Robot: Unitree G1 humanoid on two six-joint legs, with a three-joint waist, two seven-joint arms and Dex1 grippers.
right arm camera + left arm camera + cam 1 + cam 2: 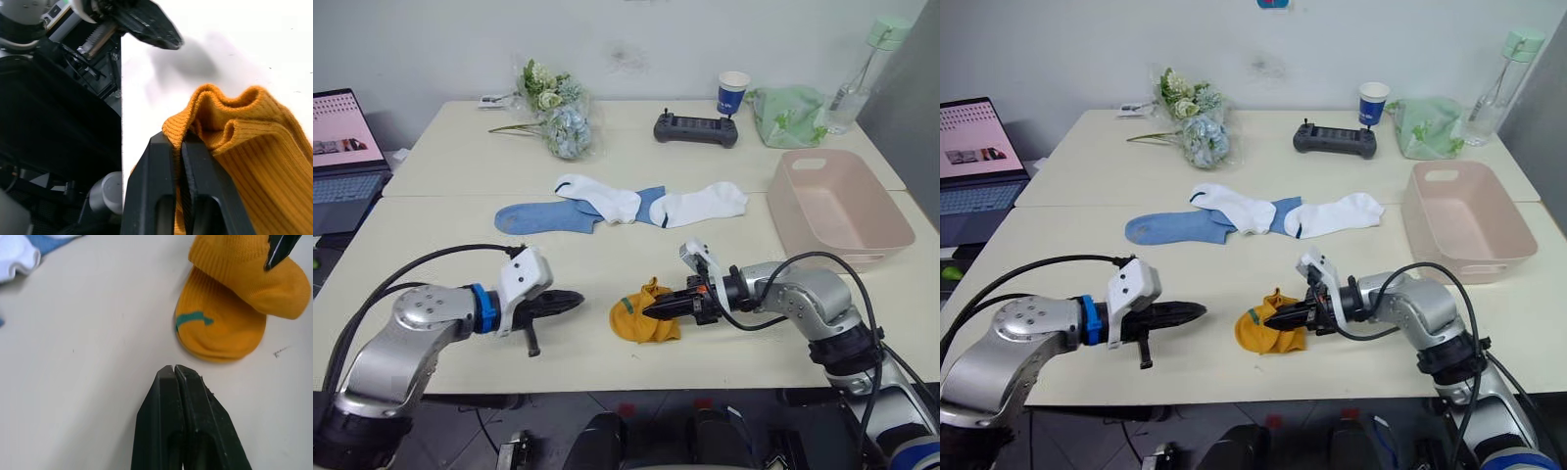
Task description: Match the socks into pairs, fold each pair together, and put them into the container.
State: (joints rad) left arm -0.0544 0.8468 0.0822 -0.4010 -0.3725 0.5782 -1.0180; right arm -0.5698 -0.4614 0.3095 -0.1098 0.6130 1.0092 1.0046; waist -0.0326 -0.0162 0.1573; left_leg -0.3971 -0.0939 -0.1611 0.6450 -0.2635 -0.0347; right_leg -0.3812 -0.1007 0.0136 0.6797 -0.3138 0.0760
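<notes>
A bunched mustard-yellow pair of socks (641,318) lies near the table's front edge. My right gripper (656,310) is shut on its ribbed cuff (230,132). My left gripper (576,299) is shut with nothing in it, just left of the yellow socks (222,328) and a short gap from them. Mid-table lie two white socks (607,201) (705,204) over two light blue socks (543,216). The pale pink container (837,245) stands at the right, with nothing in it.
A laptop (342,147) sits at the far left. Along the back are flowers (558,108), a black controller (695,127), a paper cup (732,93), a pale green cloth bag (788,116) and a bottle (862,73).
</notes>
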